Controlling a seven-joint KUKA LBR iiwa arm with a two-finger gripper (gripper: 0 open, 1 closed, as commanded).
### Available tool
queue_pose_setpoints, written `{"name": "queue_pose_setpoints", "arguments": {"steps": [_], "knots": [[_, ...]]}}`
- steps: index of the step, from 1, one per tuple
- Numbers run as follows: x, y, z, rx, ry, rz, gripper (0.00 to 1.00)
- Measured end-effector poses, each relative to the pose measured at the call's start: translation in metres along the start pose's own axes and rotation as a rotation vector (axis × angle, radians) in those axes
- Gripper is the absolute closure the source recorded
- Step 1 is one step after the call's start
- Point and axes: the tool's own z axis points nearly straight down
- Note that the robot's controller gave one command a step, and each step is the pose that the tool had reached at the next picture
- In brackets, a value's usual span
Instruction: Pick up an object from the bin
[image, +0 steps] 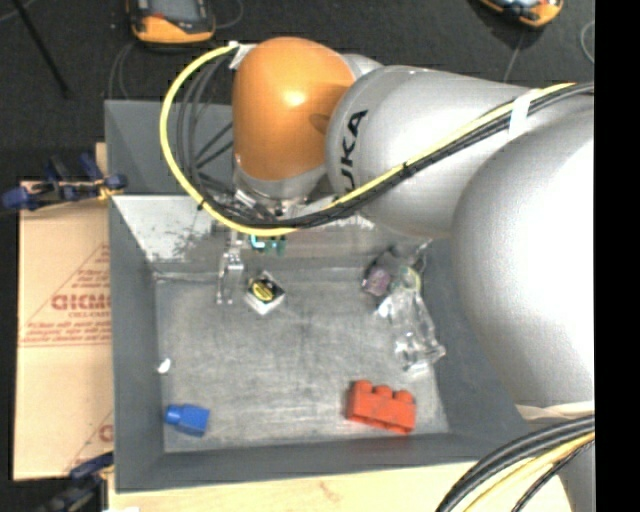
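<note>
Small white block with a black-and-yellow face (264, 292) lies on the floor of the bin (135, 330), upper left in the view, just beside the end effector (243, 285) — whether that is spread or closed I cannot tell. Judged step: approach, no grasp made yet. Next move calls for centring over the block and lowering — red brick (381, 406) and blue cap (187, 418) lie well apart.

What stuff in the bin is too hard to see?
Camera view:
- end effector: top hidden under the orange cover.
- small black-and-yellow thing beside it: too small to name.
- clear crumpled thing by the right wall: see-through, shape unclear.
- back right corner of the bin: covered by the arm.
</note>
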Motion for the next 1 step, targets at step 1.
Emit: {"name": "queue_pose_setpoints", "arguments": {"steps": [1], "knots": [[0.012,-0.0639,0.0317,0.004,-0.004,-0.017,0.0]]}}
